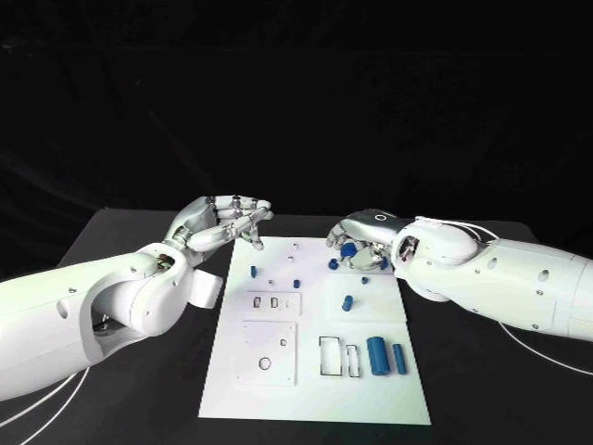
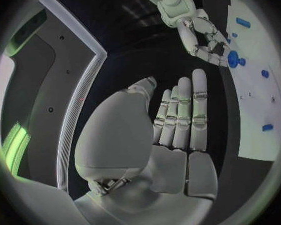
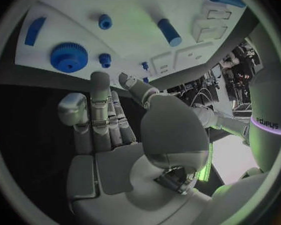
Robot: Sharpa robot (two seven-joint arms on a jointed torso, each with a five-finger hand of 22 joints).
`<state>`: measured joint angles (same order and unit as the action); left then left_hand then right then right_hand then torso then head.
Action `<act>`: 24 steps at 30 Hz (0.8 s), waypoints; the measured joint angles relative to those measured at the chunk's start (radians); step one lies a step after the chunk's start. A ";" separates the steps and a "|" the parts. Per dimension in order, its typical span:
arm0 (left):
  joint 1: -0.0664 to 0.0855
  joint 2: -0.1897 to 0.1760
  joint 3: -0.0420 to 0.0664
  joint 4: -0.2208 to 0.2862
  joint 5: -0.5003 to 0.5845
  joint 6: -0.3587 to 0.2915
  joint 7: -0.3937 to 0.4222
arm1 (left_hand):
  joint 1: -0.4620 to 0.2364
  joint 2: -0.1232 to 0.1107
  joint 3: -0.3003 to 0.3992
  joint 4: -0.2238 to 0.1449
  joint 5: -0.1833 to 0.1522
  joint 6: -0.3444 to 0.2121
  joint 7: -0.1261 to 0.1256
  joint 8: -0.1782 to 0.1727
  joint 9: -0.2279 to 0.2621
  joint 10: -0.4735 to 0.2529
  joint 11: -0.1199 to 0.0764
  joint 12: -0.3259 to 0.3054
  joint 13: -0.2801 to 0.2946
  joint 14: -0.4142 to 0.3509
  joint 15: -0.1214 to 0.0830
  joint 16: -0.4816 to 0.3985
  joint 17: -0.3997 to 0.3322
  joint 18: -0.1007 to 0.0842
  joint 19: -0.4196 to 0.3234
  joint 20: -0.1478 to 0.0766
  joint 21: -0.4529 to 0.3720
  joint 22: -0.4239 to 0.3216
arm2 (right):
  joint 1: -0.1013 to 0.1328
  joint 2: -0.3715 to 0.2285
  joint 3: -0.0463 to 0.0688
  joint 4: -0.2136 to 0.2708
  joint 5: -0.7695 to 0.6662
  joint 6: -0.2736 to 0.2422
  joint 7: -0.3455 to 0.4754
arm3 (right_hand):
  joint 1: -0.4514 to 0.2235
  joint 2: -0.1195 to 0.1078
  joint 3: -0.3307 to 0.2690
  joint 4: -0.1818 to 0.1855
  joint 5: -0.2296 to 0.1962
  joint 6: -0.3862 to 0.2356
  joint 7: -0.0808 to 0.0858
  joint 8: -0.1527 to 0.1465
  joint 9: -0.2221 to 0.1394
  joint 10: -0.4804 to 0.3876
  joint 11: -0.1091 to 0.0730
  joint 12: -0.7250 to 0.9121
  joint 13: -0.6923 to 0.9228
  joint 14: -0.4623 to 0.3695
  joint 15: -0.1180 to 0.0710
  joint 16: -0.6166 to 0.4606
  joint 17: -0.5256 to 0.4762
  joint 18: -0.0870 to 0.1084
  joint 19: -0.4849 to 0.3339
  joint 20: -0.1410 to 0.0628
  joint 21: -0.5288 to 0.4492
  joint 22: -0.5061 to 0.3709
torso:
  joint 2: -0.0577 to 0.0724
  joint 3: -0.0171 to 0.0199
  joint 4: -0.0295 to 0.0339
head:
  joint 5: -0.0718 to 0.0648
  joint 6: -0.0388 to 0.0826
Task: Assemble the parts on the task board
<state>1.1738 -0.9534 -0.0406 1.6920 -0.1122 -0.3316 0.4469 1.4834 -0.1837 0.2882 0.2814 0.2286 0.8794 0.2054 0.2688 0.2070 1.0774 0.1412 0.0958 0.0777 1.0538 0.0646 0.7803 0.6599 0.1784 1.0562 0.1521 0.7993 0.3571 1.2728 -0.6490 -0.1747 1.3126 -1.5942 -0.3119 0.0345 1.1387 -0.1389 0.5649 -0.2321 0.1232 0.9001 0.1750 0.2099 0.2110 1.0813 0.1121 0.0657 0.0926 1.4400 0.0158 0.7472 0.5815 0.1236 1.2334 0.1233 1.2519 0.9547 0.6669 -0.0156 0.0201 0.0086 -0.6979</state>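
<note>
We see the white task board (image 1: 326, 389) lying mid-worktop (image 1: 136, 232), with small blue pegs (image 1: 253, 272) near its far end and two blue cylinders (image 1: 377, 356) toward its near right. Over the board's far right corner our right hand (image 1: 354, 243) hovers by a blue gear (image 3: 68, 57), fingers curled, empty. Off the far left corner, our left hand (image 1: 230, 221) is empty too
</note>
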 measured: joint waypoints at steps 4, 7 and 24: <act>0.001 -0.004 0.000 0.006 0.000 -0.001 -0.002 | -0.005 0.005 -0.003 0.003 0.000 0.000 0.000 0.000 0.000 -0.004 0.004 0.000 0.000 0.000 0.000 0.005 0.002 0.000 0.000 0.000 0.004 0.003 | 0.000 0.012 -0.001 -0.013 -0.021 0.003 -0.018 | 0.000 0.000 -0.010 0.010 -0.009 -0.003 0.003 -0.004 0.006 -0.026 0.002 0.000 0.000 0.000 0.000 0.027 0.011 0.000 0.015 -0.001 0.012 0.026 | 0.008 -0.0011 0.0027 | -0.001 0.005; 0.003 -0.006 0.001 0.010 -0.001 -0.001 -0.003 | -0.008 0.001 -0.003 0.003 0.000 0.000 0.000 0.000 0.001 -0.007 0.000 0.000 0.000 -0.004 0.004 0.005 0.003 0.000 0.000 0.000 0.008 0.005 | 0.000 0.019 -0.001 -0.023 -0.032 0.008 -0.029 | 0.000 0.000 -0.013 0.013 -0.015 -0.003 0.003 -0.004 0.008 -0.035 0.004 0.000 -0.001 0.000 0.000 0.033 0.014 0.000 0.019 0.002 0.017 0.034 | 0.012 -0.0020 0.0045 | -0.001 0.008; 0.005 -0.009 0.002 0.013 0.004 -0.004 -0.008 | -0.014 0.006 -0.005 0.005 0.000 -0.004 0.004 0.000 0.002 -0.011 0.003 0.004 0.001 -0.004 0.004 0.009 0.004 0.000 0.000 0.000 0.012 0.008 | -0.011 0.037 -0.004 -0.049 -0.054 0.050 -0.056 | 0.000 0.000 -0.021 0.027 -0.019 -0.001 0.001 -0.004 0.023 -0.053 0.004 0.026 0.000 -0.004 0.004 0.088 0.029 -0.016 0.059 0.002 0.061 0.112 | 0.020 -0.0042 0.0083 | -0.001 0.005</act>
<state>1.1785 -0.9628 -0.0390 1.7054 -0.1086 -0.3354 0.4385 1.4697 -0.1777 0.2829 0.2868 0.2286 0.8758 0.2090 0.2688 0.2088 1.0667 0.1447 0.0996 0.0785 1.0503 0.0682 0.7891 0.6639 0.1784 1.0561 0.1520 0.8110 0.3651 1.2618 -0.6121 -0.1787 1.2636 -1.6480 -0.2621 -0.0215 1.1390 -0.1385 0.5436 -0.2052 0.1042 0.8989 0.1762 0.2063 0.2337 1.0282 0.1156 0.0918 0.0923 1.4360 0.0198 0.8348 0.6110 0.1076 1.2924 0.1252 1.3131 1.0667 0.6869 -0.0198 0.0285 0.0073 -0.6924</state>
